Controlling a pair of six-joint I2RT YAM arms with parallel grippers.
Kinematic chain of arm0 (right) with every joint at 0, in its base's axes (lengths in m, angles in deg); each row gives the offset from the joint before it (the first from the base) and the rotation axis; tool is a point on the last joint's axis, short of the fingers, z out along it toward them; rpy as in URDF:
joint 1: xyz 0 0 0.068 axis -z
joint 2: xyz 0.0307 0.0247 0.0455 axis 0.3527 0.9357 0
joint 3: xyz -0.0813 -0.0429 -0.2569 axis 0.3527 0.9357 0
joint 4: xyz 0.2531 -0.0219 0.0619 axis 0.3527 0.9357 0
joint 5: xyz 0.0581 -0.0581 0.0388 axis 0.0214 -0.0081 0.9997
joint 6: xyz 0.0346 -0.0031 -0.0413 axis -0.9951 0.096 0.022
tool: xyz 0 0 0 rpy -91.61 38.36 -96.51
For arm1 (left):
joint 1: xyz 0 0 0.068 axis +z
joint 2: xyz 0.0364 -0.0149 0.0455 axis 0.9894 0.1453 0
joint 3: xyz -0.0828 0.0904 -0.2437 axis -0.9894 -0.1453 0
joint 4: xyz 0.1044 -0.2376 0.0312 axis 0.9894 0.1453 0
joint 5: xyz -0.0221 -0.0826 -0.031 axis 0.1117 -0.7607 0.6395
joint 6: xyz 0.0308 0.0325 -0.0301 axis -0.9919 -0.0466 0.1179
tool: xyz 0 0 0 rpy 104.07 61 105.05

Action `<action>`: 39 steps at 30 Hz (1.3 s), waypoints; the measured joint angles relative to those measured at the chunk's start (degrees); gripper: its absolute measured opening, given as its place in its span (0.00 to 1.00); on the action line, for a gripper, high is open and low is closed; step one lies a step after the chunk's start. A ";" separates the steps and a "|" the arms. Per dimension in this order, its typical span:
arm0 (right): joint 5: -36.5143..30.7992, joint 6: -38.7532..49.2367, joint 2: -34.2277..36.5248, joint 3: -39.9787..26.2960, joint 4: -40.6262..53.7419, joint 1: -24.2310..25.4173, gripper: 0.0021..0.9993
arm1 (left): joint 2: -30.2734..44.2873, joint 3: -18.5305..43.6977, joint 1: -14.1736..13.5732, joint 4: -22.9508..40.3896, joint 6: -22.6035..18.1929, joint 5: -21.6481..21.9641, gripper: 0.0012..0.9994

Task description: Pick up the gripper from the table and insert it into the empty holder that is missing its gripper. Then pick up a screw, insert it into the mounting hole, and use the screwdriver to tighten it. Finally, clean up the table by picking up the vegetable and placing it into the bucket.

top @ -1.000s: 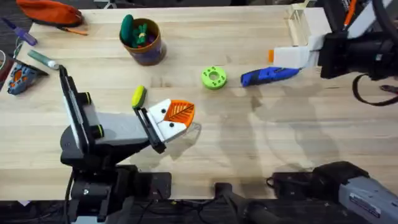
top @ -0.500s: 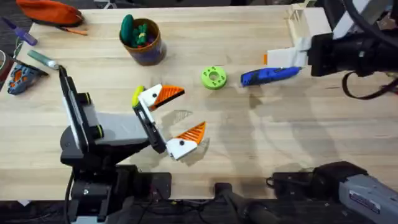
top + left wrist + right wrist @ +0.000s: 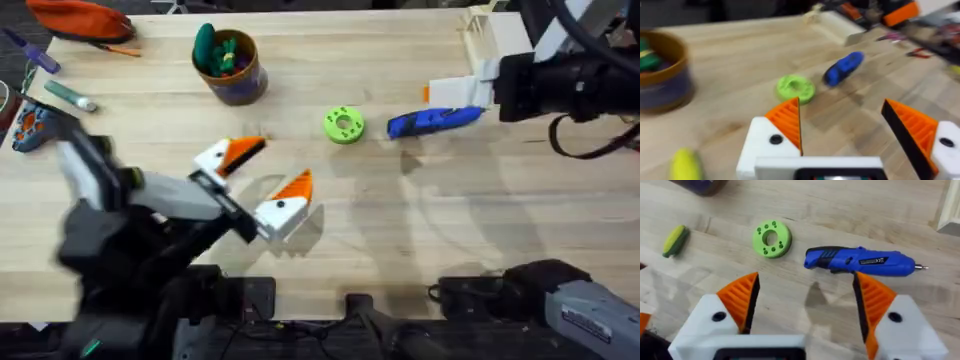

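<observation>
One vegetable [image 3: 685, 164], yellow-green and oblong, lies on the table [image 3: 400, 240] just outside one of the left gripper's [image 3: 260, 180] spread fingers, not between them, so it is not yet lined up for a grasp. In the right wrist view it lies well beyond the right gripper's [image 3: 805, 305] fingers, off to one side. The left fingers stand wide apart with nothing between them, low over the bare wood; I judge they are held open so they can close around the vegetable once the wrist shifts toward it.

Farther out from those fingers sits the bucket [image 3: 230, 65], tan-rimmed with a dark side, already holding green toys; its open top near the left arm makes it a short carry. Straight ahead of the left fingertips, farther off, lie a lime-green disc [image 3: 344, 124] and the blue screwdriver [image 3: 432, 120], lying flat with its metal tip pointing away from the disc.

Over that screwdriver hangs the right gripper, its fingers also apart and empty, the tool's body showing between and ahead of them. Lying loose there, it seems parked out of the left arm's way.
</observation>
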 joint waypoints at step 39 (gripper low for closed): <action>0.00 -0.04 0.00 0.02 -0.04 0.00 0.99 | 66.54 53.16 0.00 42.99 -10.52 42.86 0.99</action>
